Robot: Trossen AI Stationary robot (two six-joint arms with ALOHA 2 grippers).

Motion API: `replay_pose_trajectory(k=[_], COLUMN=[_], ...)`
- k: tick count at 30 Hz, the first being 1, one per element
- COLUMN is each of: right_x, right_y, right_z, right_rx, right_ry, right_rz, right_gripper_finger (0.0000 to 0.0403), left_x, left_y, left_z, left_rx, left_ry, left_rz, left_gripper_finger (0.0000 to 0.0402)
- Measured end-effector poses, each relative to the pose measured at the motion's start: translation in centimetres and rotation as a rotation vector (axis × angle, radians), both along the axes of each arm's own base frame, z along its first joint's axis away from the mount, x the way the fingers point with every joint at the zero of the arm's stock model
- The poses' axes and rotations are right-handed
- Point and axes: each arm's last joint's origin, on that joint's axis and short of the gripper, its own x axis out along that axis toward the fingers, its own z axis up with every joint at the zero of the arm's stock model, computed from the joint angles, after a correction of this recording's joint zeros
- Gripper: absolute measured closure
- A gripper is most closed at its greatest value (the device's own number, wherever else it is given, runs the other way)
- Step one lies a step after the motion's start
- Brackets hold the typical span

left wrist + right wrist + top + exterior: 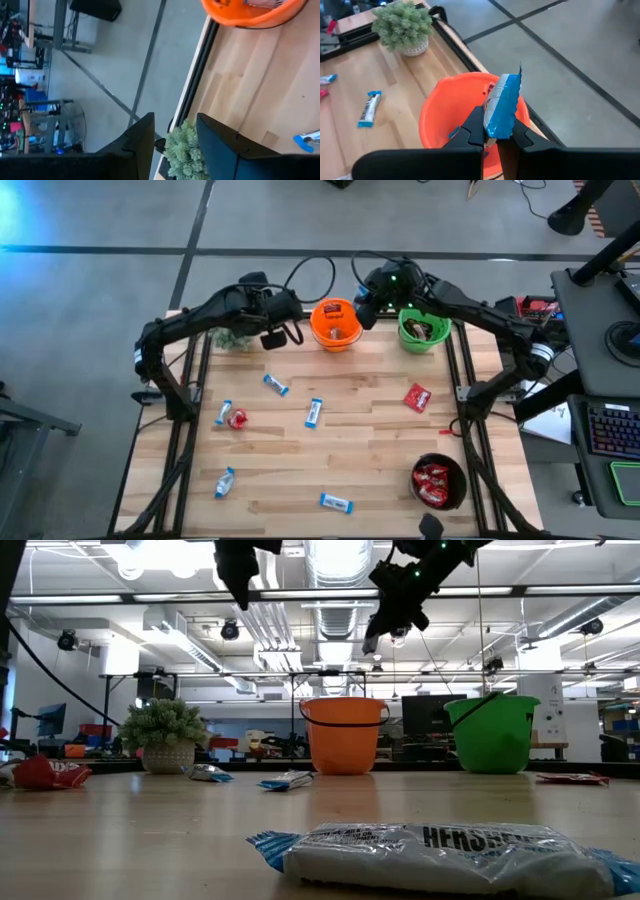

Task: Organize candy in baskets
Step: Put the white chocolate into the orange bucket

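My right gripper (pixel 362 313) hangs over the far rim of the orange basket (pixel 335 325), shut on a blue-and-white candy bar (pixel 502 105). Over the table's far left, my left gripper (pixel 175 135) is open and holds nothing; it stands above the potted plant (pixel 232 338). The green basket (pixel 423 330) stands right of the orange one, with dark candy inside. The black basket (pixel 438 483) at the near right holds red packets. Loose blue-and-white bars (pixel 314 413) and a red packet (pixel 417 397) lie flat on the table. My right gripper pinches the blue-and-white bar by one end (pixel 496 131) between its two fingers. The fingers slant down toward the table's left. The rest of the bar sticks out past the fingertips, lifted clear above the orange basket (pixel 445 120).
The bushy potted plant (pixel 165 735) stands at the far left corner, close under my left gripper. A bar (pixel 440 855) lies near the front edge, another (pixel 224 483) at the near left. A red packet and a bar (pixel 230 415) lie together at the left.
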Motion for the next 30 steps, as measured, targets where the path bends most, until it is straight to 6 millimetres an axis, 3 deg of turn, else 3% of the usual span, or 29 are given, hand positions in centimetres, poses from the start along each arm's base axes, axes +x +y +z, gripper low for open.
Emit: replay_pose_trajectory(k=[8, 19, 30], right_x=[1.3, 2.5, 2.8], right_y=[-1.5, -2.5, -2.4], right_z=[-1.8, -3.9, -3.2], right_rx=[0.008, 0.075, 0.104], right_ry=[0.016, 0.028, -0.068], right_rz=[0.036, 0.027, 0.047], right_gripper_finger=[0.0390, 0.0387, 0.0288], left_x=[-0.4, -0.4, -0.4], left_y=[1.2, 1.3, 1.3], left_z=[0.0, 0.0, 0.0], left_rx=[0.001, 0.002, 0.001], left_ry=[-0.001, -0.007, 0.001], left_rz=[0.040, 0.045, 0.037], left_gripper_finger=[0.0273, 0.0273, 0.0273])
